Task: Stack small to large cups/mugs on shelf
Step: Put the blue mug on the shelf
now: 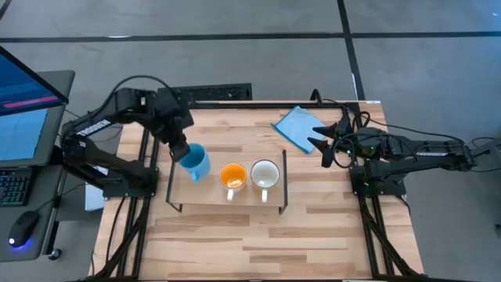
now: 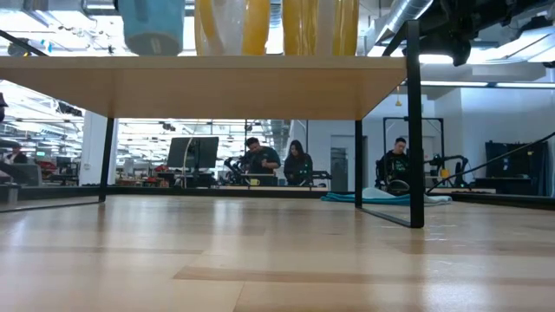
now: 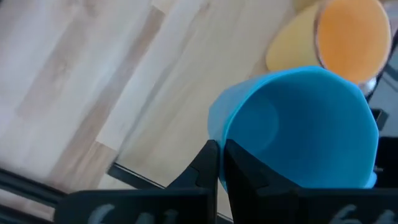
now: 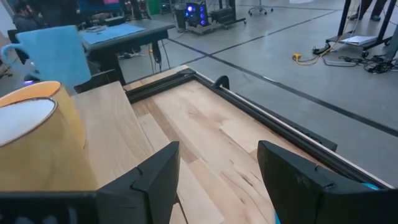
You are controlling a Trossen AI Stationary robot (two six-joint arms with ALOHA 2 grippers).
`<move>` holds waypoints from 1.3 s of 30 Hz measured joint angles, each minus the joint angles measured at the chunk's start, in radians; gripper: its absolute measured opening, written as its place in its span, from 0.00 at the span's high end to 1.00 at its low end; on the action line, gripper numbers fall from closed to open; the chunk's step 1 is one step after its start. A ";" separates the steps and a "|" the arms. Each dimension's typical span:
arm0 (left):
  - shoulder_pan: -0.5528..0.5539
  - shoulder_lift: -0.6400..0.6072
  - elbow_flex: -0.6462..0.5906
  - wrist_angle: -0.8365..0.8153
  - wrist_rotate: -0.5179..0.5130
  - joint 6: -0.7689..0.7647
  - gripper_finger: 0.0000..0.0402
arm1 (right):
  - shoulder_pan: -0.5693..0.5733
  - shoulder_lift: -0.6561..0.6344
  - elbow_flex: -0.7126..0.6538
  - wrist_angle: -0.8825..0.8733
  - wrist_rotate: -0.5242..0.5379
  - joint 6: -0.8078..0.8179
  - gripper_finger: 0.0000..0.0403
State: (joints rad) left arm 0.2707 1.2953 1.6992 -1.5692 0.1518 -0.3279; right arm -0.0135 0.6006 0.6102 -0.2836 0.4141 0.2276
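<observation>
- The left arm (image 1: 117, 117) is black and made of thick boxy parts joined together.
- It has a small white label with dark writing on one part.
- A thin black cable loops over the top of it.
- Its fingers (image 3: 211, 168) are flat, black and smooth, with pale raised letters low down.
- The right arm (image 1: 415, 149) is black too, long and thin.
- Black cables bunch near its front end.
- Its fingers (image 4: 292, 171) are wide, dark and boxy.

The left arm reached inward from the table's left side, its gripper (image 1: 182, 151) pinched shut on a rim (fingers nearly touching). The right arm waited at the right edge, its gripper (image 1: 322, 141) spread open.
</observation>
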 joint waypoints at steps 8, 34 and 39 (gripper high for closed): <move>-0.123 0.000 -0.059 0.000 -0.089 -0.105 1.00 | 0.000 0.000 0.000 0.000 -0.003 0.000 0.41; -0.226 0.083 -0.125 0.053 -0.113 -0.167 1.00 | 0.000 0.000 0.000 0.030 -0.024 0.000 0.41; -0.226 0.082 -0.125 0.063 -0.110 -0.172 1.00 | 0.000 0.000 0.000 0.028 -0.025 0.000 0.41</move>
State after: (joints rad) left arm 0.0450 1.3769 1.5742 -1.5066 0.0421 -0.4999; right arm -0.0135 0.6006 0.6102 -0.2554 0.3893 0.2276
